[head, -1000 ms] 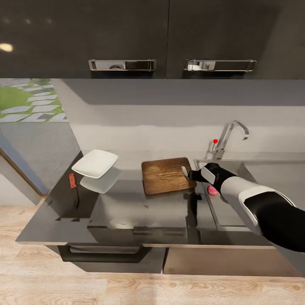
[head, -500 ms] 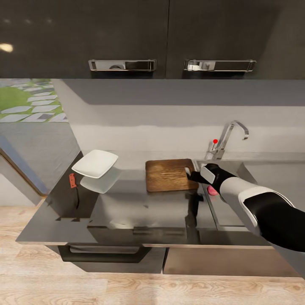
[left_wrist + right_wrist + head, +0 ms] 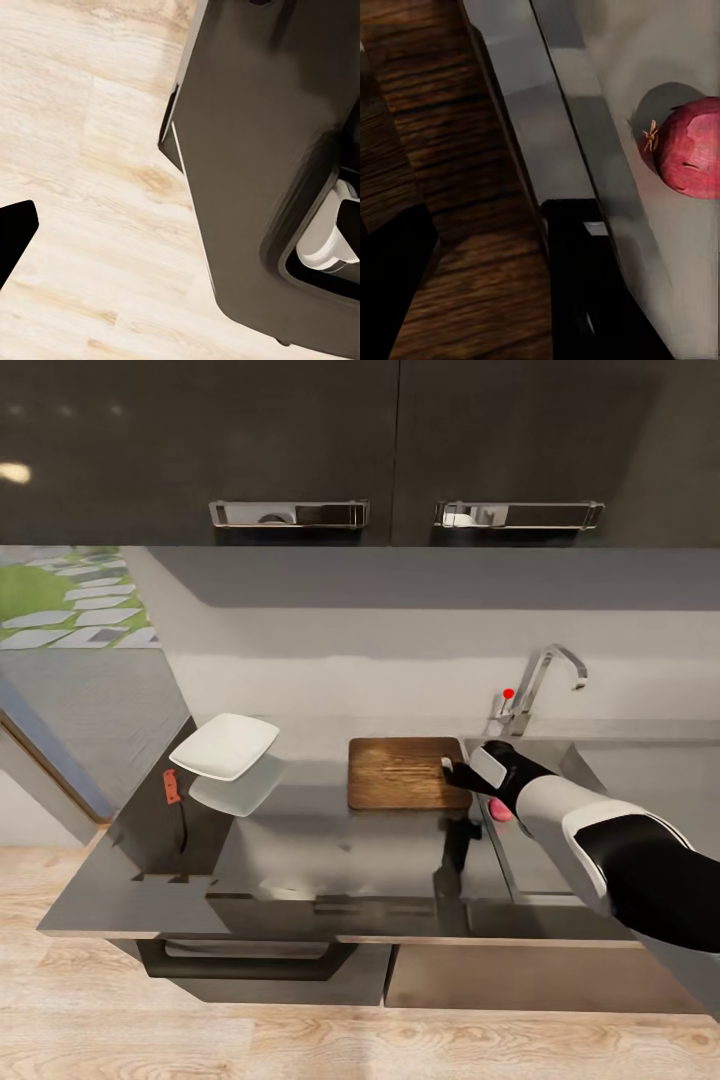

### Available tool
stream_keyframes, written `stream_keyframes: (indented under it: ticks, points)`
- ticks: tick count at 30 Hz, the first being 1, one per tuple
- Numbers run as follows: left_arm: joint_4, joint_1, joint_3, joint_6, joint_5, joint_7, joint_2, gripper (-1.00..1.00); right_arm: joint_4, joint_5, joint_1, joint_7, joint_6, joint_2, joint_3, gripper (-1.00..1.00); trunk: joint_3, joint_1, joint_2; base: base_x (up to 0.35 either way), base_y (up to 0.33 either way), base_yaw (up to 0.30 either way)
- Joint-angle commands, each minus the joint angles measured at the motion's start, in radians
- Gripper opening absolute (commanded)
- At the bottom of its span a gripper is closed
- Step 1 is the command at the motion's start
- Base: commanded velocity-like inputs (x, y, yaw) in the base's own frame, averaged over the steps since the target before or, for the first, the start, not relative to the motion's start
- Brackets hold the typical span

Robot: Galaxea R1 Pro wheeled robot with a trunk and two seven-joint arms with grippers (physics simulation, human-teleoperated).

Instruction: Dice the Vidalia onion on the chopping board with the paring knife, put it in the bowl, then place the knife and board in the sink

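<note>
Where a second ago the chopping board lay askew on the countertop, it now sits squared up and shifted toward the sink, its right edge just beside the sink's rim. The right gripper has moved with it and is at that edge; the right wrist view shows dark fingers astride the board's edge, seemingly clamped on it, though the grip is not fully clear. The onion lies in the sink, partly behind the right arm, and shows as a reddish lump on the grey basin. The white bowl stands well apart at the counter's left, and the red-handled knife lies near the left edge. Whether the left gripper is open cannot be told. Glossy black cabinets hang above a grey wall, the tap rises behind the sink, and pale wood floor runs below.
</note>
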Motion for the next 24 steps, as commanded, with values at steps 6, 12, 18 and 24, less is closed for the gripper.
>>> stream_keyframes:
  ticks: [6, 12, 18, 24]
  points:
    - [0.002, -0.001, -0.001, -0.004, 0.006, -0.001, 0.01, 1.0, 0.031, -0.021, 0.0, -0.018, 0.039, 0.012, 0.077, -1.0, -0.002, 0.001, -0.001, 0.0, 0.0, 0.0]
    - [0.002, -0.001, -0.001, -0.004, 0.006, -0.001, 0.012, 1.0, 0.021, -0.027, 0.0, -0.019, 0.128, 0.015, 0.077, -1.0, -0.002, 0.001, -0.001, 0.0, 0.0, 0.0]
    - [0.002, -0.001, -0.001, -0.004, 0.006, -0.001, 0.013, 1.0, 0.02, -0.029, 0.0, -0.018, 0.146, 0.012, 0.076, -1.0, -0.002, 0.001, -0.001, 0.0, 0.0, 0.0]
    - [0.002, -0.001, -0.001, -0.004, 0.006, -0.001, 0.013, 1.0, 0.02, -0.029, 0.0, -0.017, 0.148, 0.008, 0.077, -1.0, -0.002, 0.001, -0.001, 0.0, 0.0, 0.0]
